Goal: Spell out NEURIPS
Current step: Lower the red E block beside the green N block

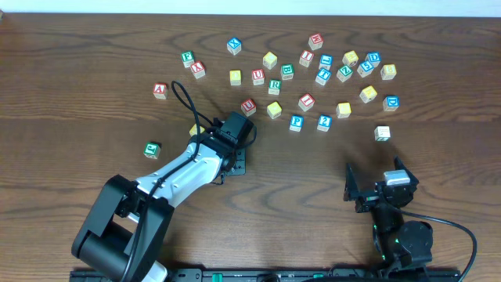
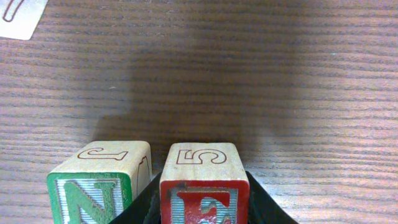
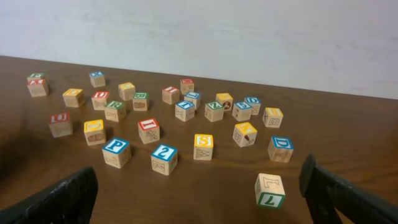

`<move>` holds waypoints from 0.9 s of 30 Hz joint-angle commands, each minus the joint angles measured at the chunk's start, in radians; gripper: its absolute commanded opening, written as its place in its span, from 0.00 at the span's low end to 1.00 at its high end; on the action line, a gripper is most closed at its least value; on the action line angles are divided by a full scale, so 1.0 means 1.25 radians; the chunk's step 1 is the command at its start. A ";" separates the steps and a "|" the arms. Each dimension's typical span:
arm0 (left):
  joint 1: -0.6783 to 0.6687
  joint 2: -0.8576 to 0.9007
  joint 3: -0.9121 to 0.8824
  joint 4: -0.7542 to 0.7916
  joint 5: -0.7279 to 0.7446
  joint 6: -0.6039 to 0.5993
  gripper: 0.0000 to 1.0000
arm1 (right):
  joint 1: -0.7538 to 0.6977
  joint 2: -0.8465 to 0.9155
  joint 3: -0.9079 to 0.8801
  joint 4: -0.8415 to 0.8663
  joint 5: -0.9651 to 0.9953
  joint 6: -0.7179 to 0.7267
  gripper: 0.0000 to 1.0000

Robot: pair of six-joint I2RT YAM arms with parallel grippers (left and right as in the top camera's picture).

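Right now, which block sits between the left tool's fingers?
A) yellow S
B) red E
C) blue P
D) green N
B: in the left wrist view the red E block sits between the black fingers of the left tool, while the green N block stands beside it, outside the grip.

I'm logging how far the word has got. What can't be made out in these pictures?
Left wrist: the bottom edge cuts off the front letters of the N cube and E cube.
Overhead: the left gripper hides both cubes.
Overhead: far cubes too small to read.
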 commanded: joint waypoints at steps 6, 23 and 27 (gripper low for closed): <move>0.004 0.012 0.020 -0.002 -0.011 0.007 0.19 | -0.008 -0.004 -0.002 -0.002 0.001 -0.009 0.99; 0.004 0.012 0.020 0.000 -0.015 0.007 0.12 | -0.008 -0.004 -0.002 -0.002 0.001 -0.009 0.99; 0.004 0.012 0.019 0.000 -0.020 0.007 0.11 | -0.008 -0.004 -0.002 -0.002 0.001 -0.009 0.99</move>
